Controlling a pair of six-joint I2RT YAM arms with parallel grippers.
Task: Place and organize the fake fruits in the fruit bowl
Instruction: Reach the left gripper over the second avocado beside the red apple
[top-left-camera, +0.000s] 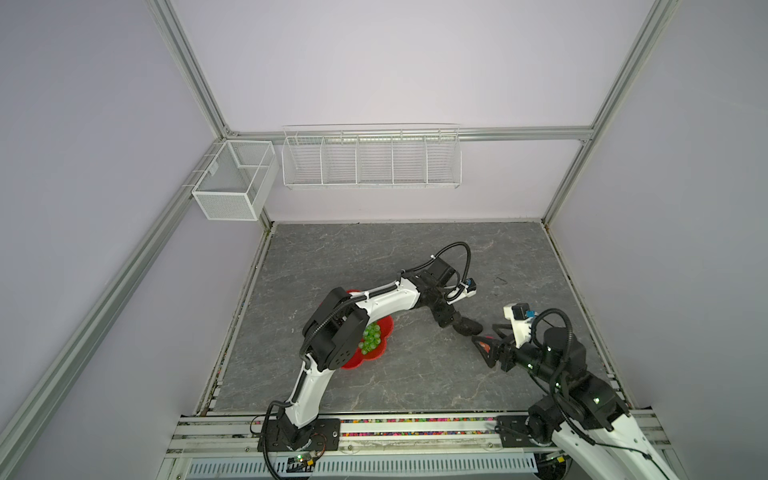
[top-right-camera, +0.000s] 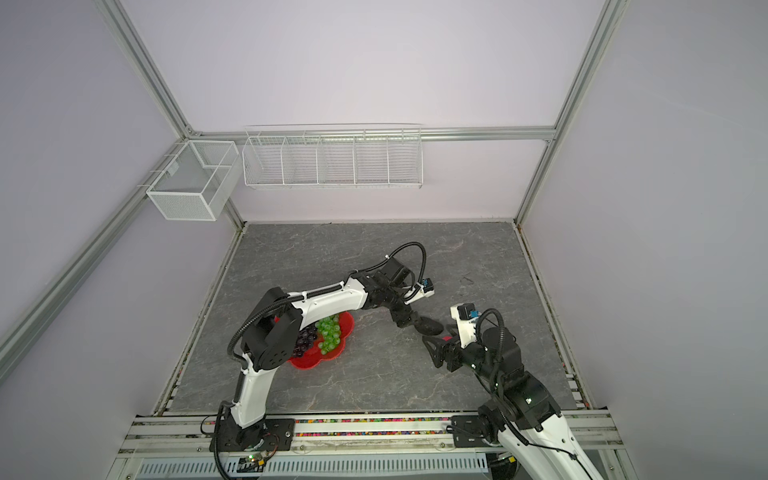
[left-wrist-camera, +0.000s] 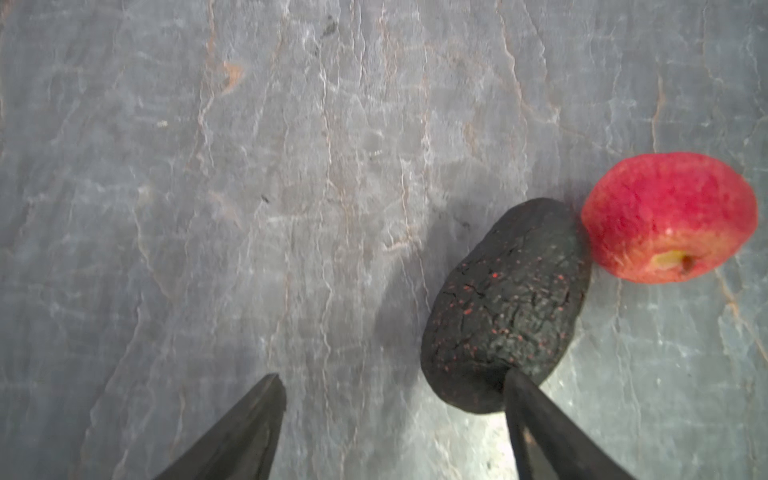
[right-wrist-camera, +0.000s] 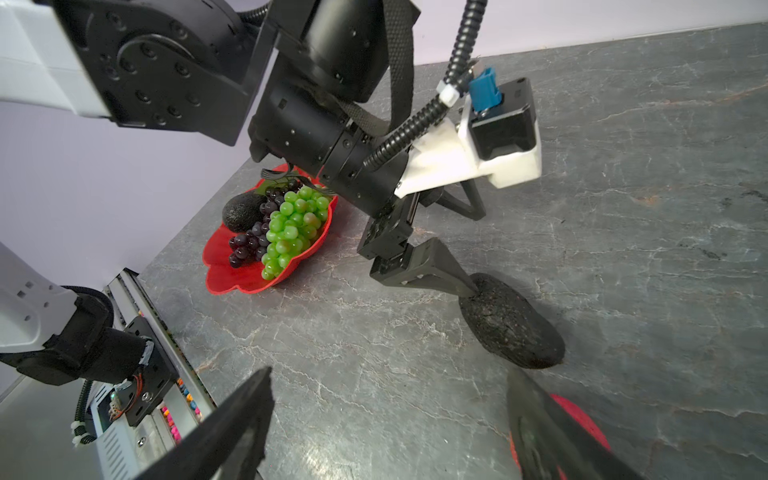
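Already in the red bowl, left: purple grapes, green grapes, one avocado.
On the table: left gripper spread wide, one finger touching second avocado; apple just beside; right gripper gaping, empty, by apple.

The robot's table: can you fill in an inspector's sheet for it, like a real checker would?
Surface: grey marbled tabletop, no spills seen.
Job's things: red bowl holds green grapes, purple grapes and one avocado; second avocado and apple lie outside it on the table, side by side.
Clutter: one small dark speck, too small to tell what.
Grippers: left gripper open, one fingertip at the second avocado's end; right gripper open beside the apple, holding nothing.
Cables: black hoses loop over both wrists, no snag seen.
Surroundings: white wire baskets on the walls, nothing seen inside.
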